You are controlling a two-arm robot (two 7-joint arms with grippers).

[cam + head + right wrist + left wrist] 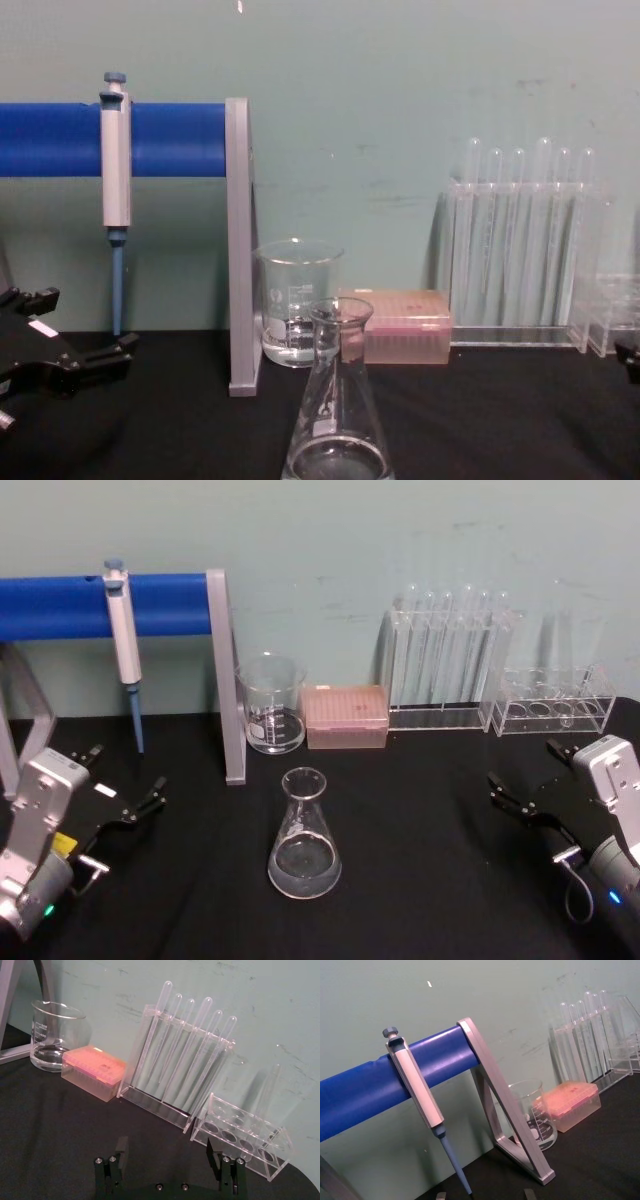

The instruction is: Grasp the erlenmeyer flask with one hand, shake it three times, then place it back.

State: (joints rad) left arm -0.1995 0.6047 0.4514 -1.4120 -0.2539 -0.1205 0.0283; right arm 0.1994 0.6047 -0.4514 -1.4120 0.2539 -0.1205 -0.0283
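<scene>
The erlenmeyer flask [304, 835] stands upright on the black table at front centre, with a little clear liquid in its wide base. The chest view shows the flask [335, 420] close up in front of the beaker. My left gripper [125, 775] rests open at the left, well apart from the flask, and its black fingers [118, 346] enter from the chest view's left edge. My right gripper [527, 770] sits open at the right, also far from the flask. In its wrist view the right gripper [166, 1152] has nothing between its fingers.
Behind the flask stand a glass beaker [272, 705], a pink tip box [345, 716], a tall test tube rack [450, 660] and a low rack [555, 700]. A pipette [125, 640] hangs on a blue bar [60, 605] with a grey post [225, 680].
</scene>
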